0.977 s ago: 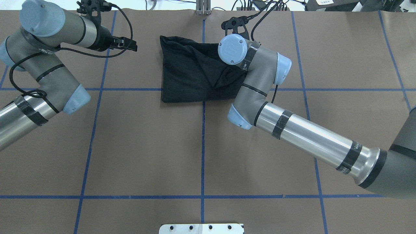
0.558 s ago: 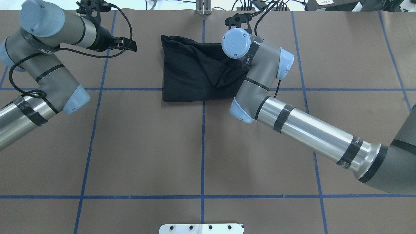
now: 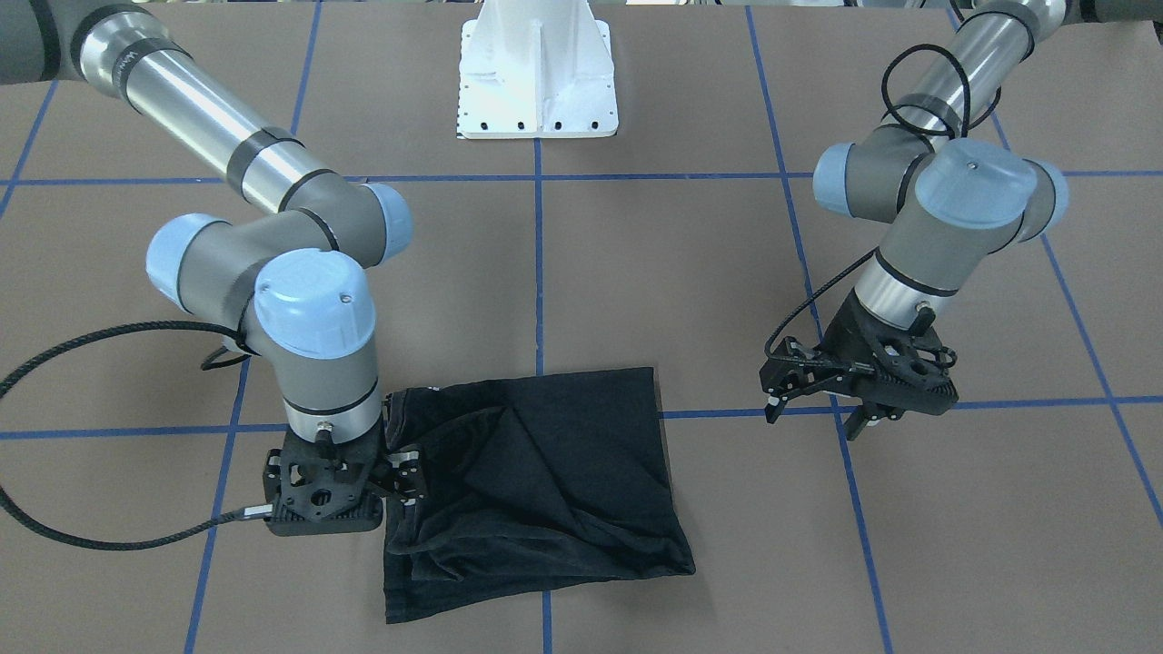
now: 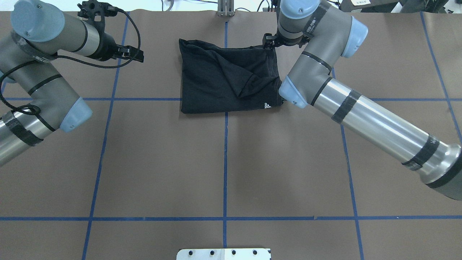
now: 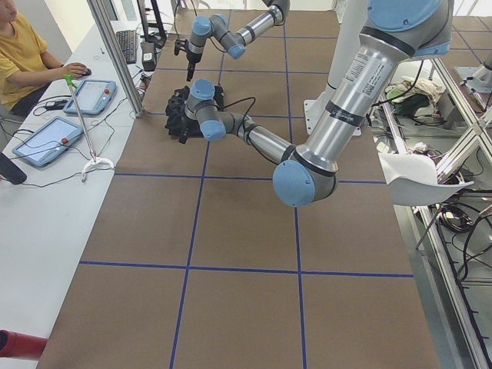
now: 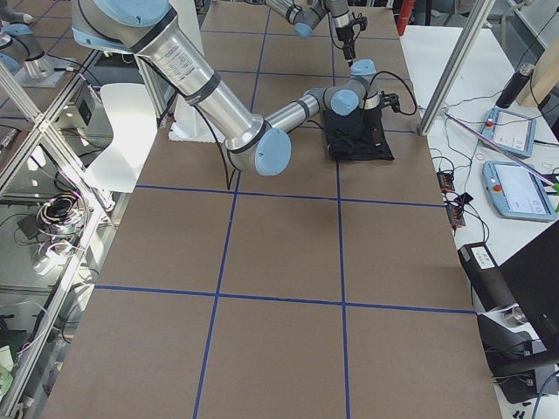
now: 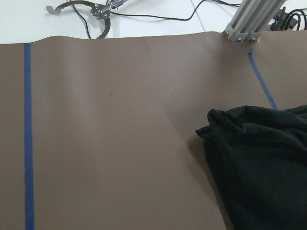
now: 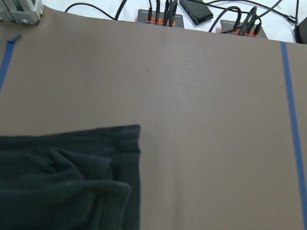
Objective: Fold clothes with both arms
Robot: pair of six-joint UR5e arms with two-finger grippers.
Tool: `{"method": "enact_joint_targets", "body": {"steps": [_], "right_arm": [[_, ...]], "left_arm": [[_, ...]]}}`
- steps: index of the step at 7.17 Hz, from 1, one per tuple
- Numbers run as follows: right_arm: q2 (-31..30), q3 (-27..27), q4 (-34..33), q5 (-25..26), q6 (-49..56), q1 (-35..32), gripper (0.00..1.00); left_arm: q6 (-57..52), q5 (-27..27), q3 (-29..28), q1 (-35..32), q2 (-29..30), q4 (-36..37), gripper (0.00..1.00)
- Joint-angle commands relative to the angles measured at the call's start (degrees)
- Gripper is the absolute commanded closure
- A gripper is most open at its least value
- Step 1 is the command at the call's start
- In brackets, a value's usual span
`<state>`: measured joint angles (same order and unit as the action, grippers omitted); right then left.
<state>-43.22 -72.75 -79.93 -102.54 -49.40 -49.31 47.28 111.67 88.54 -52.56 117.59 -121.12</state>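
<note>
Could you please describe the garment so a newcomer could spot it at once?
On the brown table crossed by blue tape, follow the centre line away from the white pedestal. There lies a folded black T-shirt, the only cloth, with a white logo at one corner.

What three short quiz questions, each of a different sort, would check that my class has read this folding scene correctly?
1. True or false: the black two-finger left gripper is touching the black folded T-shirt.
2. Which one is at the T-shirt's edge? A the left gripper, B the right gripper, C both.
3. Fill in: the tape lines on the brown table are coloured ____.

Key: 1 false, the left gripper hangs apart from it; 2 B; 3 blue.
</note>
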Motion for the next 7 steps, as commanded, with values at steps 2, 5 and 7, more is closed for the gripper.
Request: {"method": "enact_joint_targets", "body": {"steps": [2,5,7], "right_arm": [[-14.5,-20.2,-11.2,-12.7,11.8,-8.8,0.0],[-28.9,-25.5,-11.2,-17.9,24.3,-15.7,0.0],[-39.9,-25.2,-11.0,-20.5,40.2,-23.2,0.0]], "left_arm": [[-15.6,-0.1,18.4,-2.0,-8.1,19.9,0.0],[-20.9,0.0,22.5,-6.8,-13.8,28.3,0.0],[-24.0,4.3,18.3,-16.7,-18.4,28.3,0.0]]}}
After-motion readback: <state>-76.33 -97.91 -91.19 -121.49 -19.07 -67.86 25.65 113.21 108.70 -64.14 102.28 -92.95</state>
